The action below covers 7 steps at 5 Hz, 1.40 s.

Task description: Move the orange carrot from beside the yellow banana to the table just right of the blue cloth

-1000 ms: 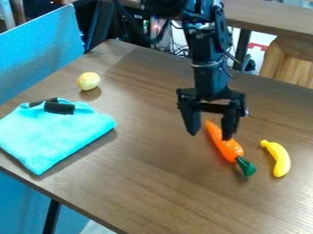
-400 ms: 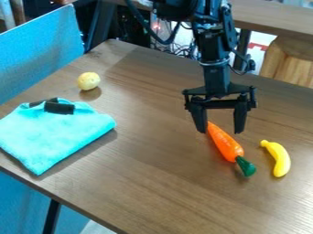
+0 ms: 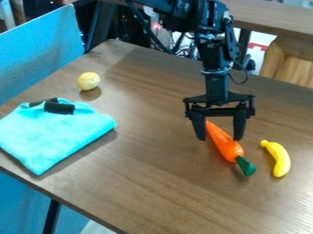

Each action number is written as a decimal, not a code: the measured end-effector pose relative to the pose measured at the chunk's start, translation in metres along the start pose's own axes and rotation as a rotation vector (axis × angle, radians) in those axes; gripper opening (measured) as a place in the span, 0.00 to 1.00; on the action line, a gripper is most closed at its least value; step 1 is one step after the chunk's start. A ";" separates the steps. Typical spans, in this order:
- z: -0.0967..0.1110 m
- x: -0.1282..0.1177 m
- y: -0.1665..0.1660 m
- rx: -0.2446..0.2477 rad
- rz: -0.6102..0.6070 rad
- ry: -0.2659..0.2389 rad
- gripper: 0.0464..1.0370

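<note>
The step in hand appeared to be lining up a grasp on the carrot (image 3: pixel 225 145), which was not yet gripped. It lay right of the middle of the tabletop (image 3: pixel 137 176), slanting from its orange tip by the gripper (image 3: pixel 219 138) down to its green end, nearer the right edge of the view. The next move seemed to call for centring the fingers on either side of the orange body, then lowering and closing them, clear of the banana (image 3: pixel 280 160) just beside it on the right.

The arm (image 3: pixel 215 55) came in from the top edge and hung nearly upright, its two fingers pointing down, spread wide, with nothing held. One finger stood close by the carrot's tip; whether they touched, I could not tell. The potato (image 3: pixel 89 81) and blue cloth (image 3: pixel 55 135) sat well apart, toward the tabletop's left edge.
</note>
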<state>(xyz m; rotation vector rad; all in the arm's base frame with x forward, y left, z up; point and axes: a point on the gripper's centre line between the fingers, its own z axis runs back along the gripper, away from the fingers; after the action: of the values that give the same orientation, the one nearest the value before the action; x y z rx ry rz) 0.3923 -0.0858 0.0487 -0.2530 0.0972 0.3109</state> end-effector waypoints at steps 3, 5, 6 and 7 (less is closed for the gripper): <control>-0.017 0.006 0.006 0.039 0.084 0.018 0.96; -0.019 0.011 0.009 0.084 0.117 0.000 0.64; -0.021 0.009 0.008 0.087 0.091 0.001 0.44; -0.016 -0.004 0.013 0.094 0.068 0.022 0.44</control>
<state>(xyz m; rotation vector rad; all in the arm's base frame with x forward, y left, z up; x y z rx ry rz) 0.3831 -0.0793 0.0308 -0.1598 0.1418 0.3707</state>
